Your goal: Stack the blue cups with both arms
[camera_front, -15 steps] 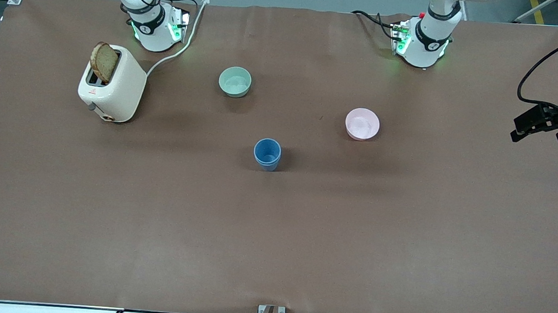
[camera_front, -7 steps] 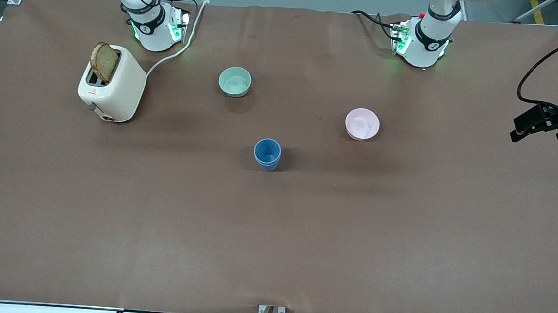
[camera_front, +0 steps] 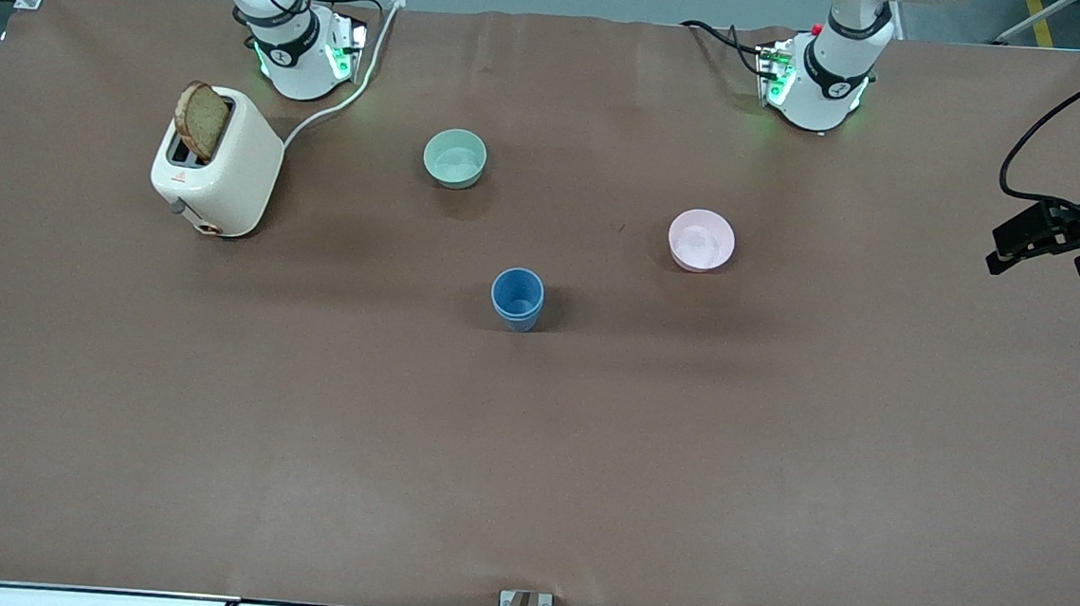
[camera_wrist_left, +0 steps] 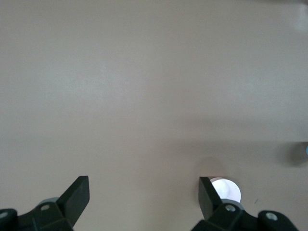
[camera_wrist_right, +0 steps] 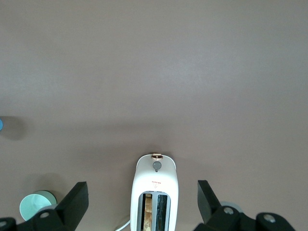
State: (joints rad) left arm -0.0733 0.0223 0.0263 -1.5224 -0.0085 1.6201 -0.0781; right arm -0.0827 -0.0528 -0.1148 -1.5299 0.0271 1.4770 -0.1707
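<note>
While both arms hung wide, you had the blue cups already nested mid-table.
Going from the right arm's end: your right gripper was spread empty over the toaster; the stack stood upright between the arms, about equally far from each; your left gripper gaped empty beside the pink bowl.

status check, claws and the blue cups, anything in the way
Left claw open, empty, high over the table's left-arm end. Right claw open, empty, above the toaster. Blue cups stacked mid-table. Nothing crowding them.
</note>
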